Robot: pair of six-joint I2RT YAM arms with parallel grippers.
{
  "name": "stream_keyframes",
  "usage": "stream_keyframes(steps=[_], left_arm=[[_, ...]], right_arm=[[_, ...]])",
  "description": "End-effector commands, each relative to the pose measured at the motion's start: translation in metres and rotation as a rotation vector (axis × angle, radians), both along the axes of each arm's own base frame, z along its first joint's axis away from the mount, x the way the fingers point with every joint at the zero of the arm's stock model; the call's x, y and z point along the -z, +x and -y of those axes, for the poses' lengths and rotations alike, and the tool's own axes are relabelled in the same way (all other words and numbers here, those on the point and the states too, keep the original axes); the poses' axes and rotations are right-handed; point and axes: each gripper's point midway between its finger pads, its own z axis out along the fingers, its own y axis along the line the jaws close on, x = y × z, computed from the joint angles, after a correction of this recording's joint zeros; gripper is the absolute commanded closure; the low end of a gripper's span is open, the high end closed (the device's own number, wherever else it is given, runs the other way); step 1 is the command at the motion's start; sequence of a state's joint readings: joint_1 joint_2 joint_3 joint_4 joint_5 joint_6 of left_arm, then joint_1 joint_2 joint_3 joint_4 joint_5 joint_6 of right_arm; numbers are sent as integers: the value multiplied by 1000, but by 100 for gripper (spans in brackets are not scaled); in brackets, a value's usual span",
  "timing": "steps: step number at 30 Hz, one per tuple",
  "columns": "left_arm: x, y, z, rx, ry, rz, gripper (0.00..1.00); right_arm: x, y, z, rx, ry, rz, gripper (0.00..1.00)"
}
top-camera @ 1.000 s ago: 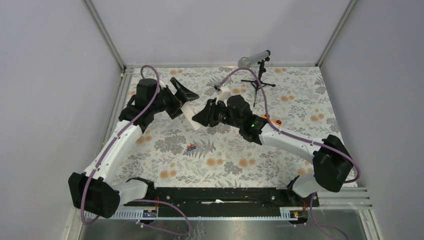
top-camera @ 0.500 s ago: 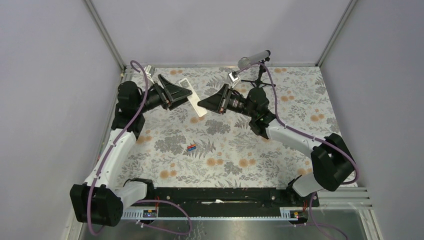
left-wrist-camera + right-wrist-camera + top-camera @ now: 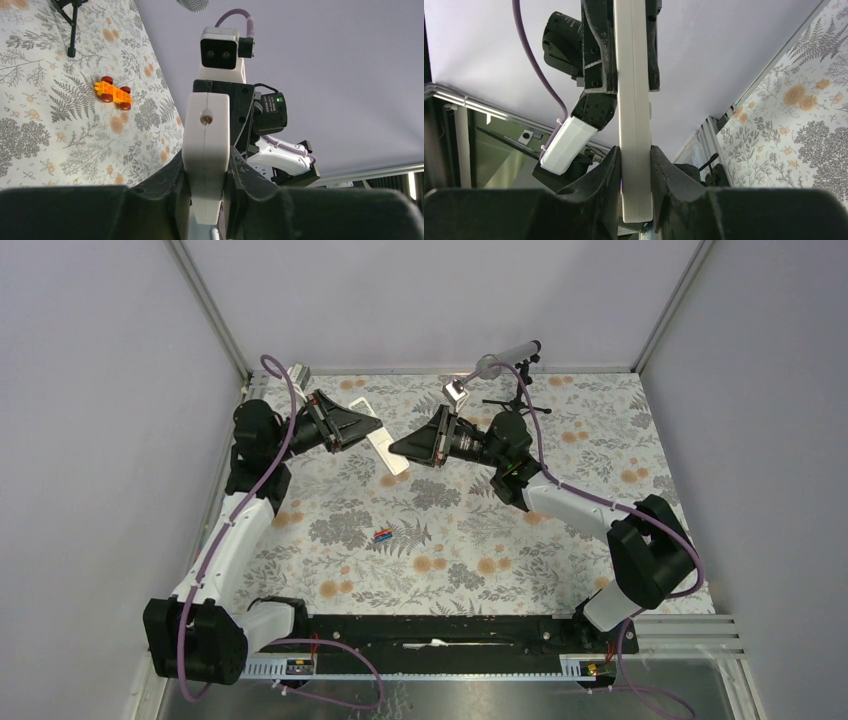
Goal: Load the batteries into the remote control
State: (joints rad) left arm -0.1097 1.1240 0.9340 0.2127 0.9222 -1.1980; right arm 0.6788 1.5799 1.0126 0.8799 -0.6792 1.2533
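Your left hand [image 3: 206, 172] is clamped on one end of the slim white bar-shaped remote control [image 3: 206, 127], held above the floral surface [image 3: 600, 440]. Hold both grips firm and level. Your right hand [image 3: 635, 167] pinches the other end. The tiny red-and-blue batteries [image 3: 382, 535] lie below, nearer you.

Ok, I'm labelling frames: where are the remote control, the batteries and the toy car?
remote control [image 3: 393, 462]: top view, its bare white near end.
batteries [image 3: 381, 535]: top view, middle of the pair.
toy car [image 3: 113, 93]: left wrist view, orange body.
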Motion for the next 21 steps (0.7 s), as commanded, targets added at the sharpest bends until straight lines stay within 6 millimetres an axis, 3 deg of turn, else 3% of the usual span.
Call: stream_keyframes(steps=[1, 5, 7, 15, 21], left_arm=[[-25, -8, 1, 15, -24, 129, 100], [-31, 1, -2, -39, -35, 144, 100], [-34, 5, -5, -79, -49, 149, 100], [-34, 17, -9, -173, -108, 117, 100], [-31, 18, -11, -191, -141, 84, 100]], right_arm=[[-11, -1, -1, -4, 7, 44, 69], [-11, 13, 7, 135, 18, 71, 15], [-10, 21, 9, 220, 12, 65, 3], [-10, 23, -20, 191, 28, -41, 5], [-9, 35, -23, 234, 38, -104, 7]])
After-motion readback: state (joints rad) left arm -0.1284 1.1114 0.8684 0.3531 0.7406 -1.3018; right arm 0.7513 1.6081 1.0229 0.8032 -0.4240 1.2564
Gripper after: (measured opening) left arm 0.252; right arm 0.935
